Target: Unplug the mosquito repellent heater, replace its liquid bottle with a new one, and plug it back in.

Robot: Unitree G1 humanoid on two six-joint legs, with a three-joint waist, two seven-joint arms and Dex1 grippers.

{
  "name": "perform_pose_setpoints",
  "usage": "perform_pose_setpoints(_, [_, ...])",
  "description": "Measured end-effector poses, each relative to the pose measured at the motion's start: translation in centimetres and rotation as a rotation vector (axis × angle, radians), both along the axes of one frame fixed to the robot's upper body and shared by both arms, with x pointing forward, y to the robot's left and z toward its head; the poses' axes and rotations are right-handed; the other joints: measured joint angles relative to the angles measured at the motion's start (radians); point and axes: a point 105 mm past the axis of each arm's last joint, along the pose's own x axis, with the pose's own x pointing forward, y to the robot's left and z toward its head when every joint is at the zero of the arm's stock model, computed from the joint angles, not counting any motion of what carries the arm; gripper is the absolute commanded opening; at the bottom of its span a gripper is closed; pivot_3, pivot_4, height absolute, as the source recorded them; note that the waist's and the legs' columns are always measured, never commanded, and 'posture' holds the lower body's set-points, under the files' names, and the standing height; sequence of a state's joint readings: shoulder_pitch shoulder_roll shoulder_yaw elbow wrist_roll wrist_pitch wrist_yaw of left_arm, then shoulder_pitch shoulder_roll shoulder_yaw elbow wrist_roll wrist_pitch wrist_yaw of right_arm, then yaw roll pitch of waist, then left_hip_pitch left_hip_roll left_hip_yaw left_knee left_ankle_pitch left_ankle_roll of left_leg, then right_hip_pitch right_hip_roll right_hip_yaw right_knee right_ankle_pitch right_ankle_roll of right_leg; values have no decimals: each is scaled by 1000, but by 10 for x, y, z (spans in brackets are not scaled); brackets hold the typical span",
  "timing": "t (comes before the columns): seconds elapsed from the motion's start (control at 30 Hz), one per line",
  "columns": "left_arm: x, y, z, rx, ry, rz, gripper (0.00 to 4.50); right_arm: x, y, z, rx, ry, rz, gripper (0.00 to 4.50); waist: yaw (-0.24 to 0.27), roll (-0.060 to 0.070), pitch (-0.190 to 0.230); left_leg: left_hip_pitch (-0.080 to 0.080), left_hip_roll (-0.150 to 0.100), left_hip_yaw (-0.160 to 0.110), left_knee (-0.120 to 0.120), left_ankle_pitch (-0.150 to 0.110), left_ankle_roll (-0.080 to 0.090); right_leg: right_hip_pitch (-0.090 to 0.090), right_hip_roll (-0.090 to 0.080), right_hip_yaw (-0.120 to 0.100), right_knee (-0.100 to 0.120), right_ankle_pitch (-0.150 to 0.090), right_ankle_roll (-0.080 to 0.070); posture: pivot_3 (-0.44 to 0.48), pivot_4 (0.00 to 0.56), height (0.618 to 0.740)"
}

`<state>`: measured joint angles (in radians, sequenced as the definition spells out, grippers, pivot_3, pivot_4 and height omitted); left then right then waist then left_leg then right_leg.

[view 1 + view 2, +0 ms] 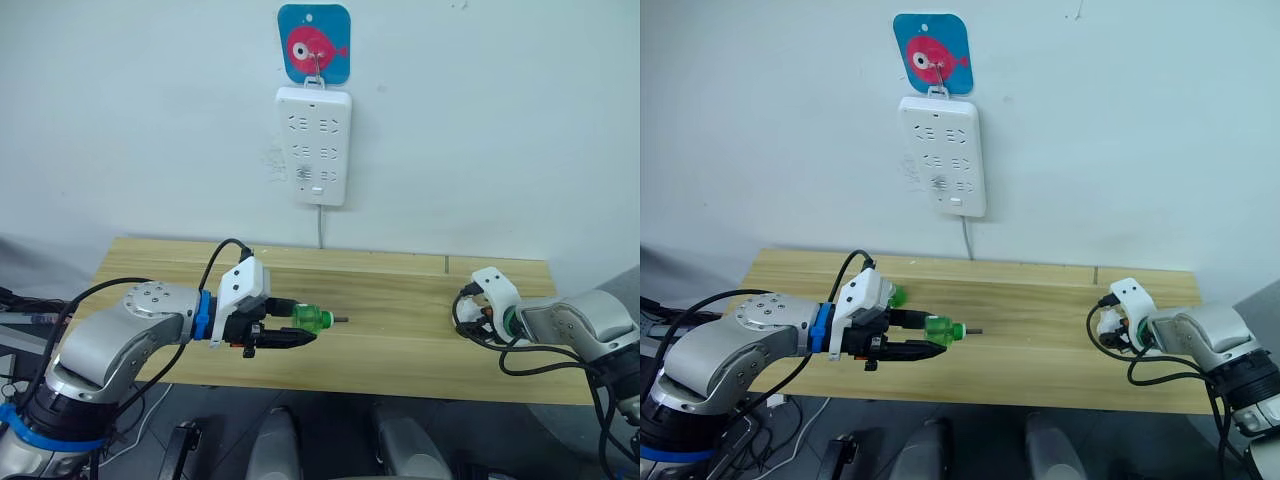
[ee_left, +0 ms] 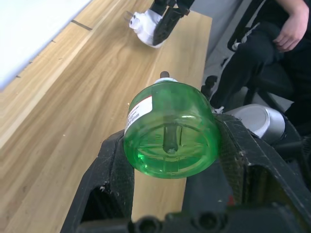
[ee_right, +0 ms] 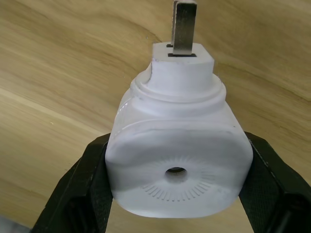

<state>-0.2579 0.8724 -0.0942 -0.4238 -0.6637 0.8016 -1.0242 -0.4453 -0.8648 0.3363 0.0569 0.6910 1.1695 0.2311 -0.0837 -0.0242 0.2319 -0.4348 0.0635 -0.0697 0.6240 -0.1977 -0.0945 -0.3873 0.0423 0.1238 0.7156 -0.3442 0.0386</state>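
My left gripper (image 1: 300,326) is shut on a small translucent green bottle (image 1: 312,319), held sideways above the wooden table (image 1: 400,350), with its bare dark wick pointing to my right. The frames do not show whether it is the old liquid bottle or the new one. In the left wrist view the bottle's base (image 2: 170,131) sits between the two black fingers (image 2: 116,170). The white mosquito repellent heater (image 1: 495,288) is unplugged and held by my right gripper (image 1: 490,310), low over the table's right end. Up close, the heater (image 3: 177,150) shows its metal prongs and vent hole.
A white multi-socket power strip (image 1: 313,145) hangs on the wall from a blue fish hook (image 1: 314,42), above the table's middle. Another small green object (image 1: 897,294) peeks out behind my left wrist. A seated person's hand (image 2: 289,31) is beyond the table's near edge.
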Motion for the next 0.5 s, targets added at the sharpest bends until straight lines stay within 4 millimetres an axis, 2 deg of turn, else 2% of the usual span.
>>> perform_pose_setpoints(0.07, [0, -1, -1, -4, 1, 7, 2220, -1, 2, -4, 6, 21, -4, 3013, 0, 0, 0, 0, 0, 0, 0, 0, 0, 0, 0, 0, 0, 0, 0, -84, 214, 740])
perform_pose_setpoints(0.13, [-1, -2, -4, -9, 6, 5, 2220, 1, 4, -4, 11, 22, -16, 3727, 0, 0, 0, 0, 0, 0, 0, 0, 0, 0, 0, 0, 0, 0, 0, -91, 214, 740])
perform_pose_setpoints(0.23, [-1, -5, -6, -14, 11, 1, 2220, 4, 4, -4, 18, 15, -44, 4496, -1, 0, 0, 0, 0, 0, 1, 0, 0, 0, 0, 0, 0, 0, 0, -97, 213, 740])
perform_pose_setpoints(0.37, [-1, -7, -7, -27, 10, 0, 2220, 6, -2, 13, 25, -32, -93, 4500, -1, 1, 0, 0, 0, 0, 1, 0, 0, 1, 0, 0, 0, 0, 1, -104, 212, 740])
perform_pose_setpoints(0.43, [0, -7, -5, -41, -6, 4, 2220, 3, -2, 29, 52, -77, -110, 4500, -1, 1, 0, 0, 0, 0, 0, 0, 0, 0, 0, 0, 0, 0, 1, -112, 213, 740])
perform_pose_setpoints(0.5, [2, -7, -5, -68, -12, 28, 2220, -2, 5, 50, 128, -129, -106, 4500, -1, 1, 0, 0, 0, -1, 0, 0, 0, 1, 0, -1, 0, 0, 1, -124, 215, 740])
